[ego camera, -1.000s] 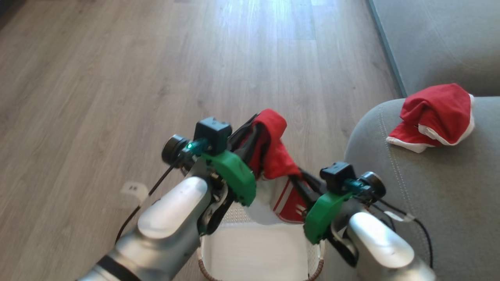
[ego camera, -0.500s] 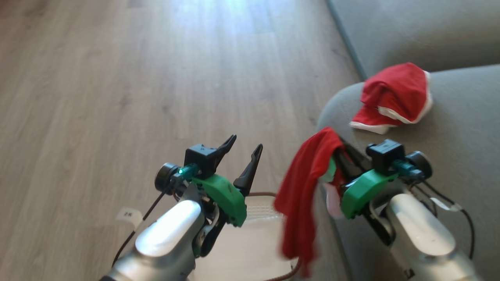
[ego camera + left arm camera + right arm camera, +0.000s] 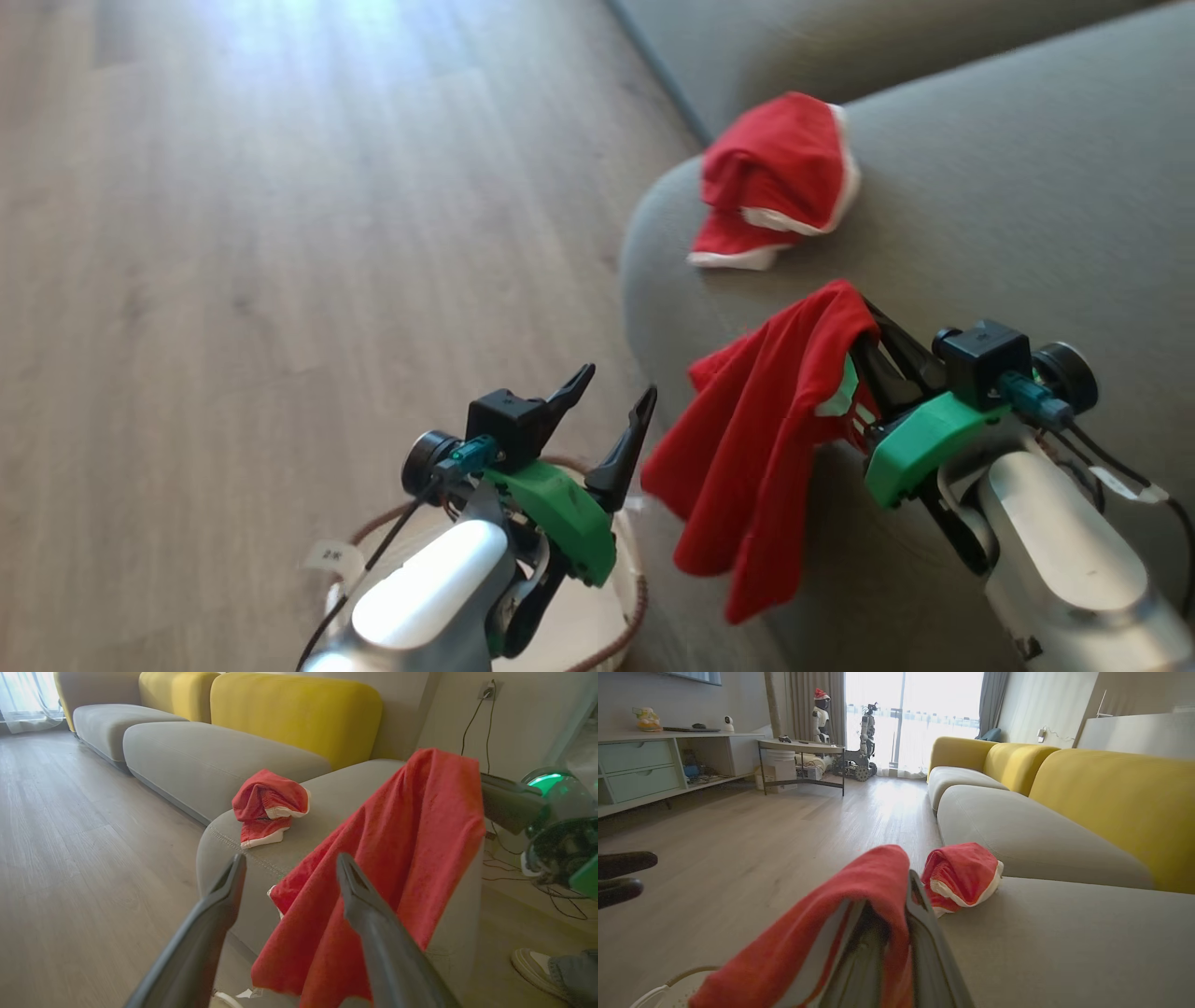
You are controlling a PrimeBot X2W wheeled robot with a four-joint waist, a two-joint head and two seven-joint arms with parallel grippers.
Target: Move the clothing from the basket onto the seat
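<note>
1. The right pincer [image 3: 878,341] is clamped on a bright red soft fabric garment with a pale lining [image 3: 766,439]. The garment hangs over the near left corner of the large grey-green fabric sofa seat [image 3: 1008,215], and most of the cloth dangles down the seat's left side rather than over the cushion top.
2. The left pincer [image 3: 616,387] stands wide apart and holds nothing. It hovers above the small cream-white plastic basket with a brown woven-look rim [image 3: 639,597], which sits on the wooden floor at near left.
3. A second, crumpled red garment with white trim [image 3: 775,177] lies on the seat farther off, close to its left edge.
4. To place the hanging piece well, the right arm should probably carry it farther right over the cushion, so the trailing hem clears the edge. Then it should lower until the cloth pools, release, and draw back along the fingers' line so nothing snags. Let go here, the weight hanging off the side could drag the garment to the floor.
5. No brand or logo can be read on either garment. A small white tag [image 3: 327,557] on the left arm's cable bears dark marks too blurred to read.
</note>
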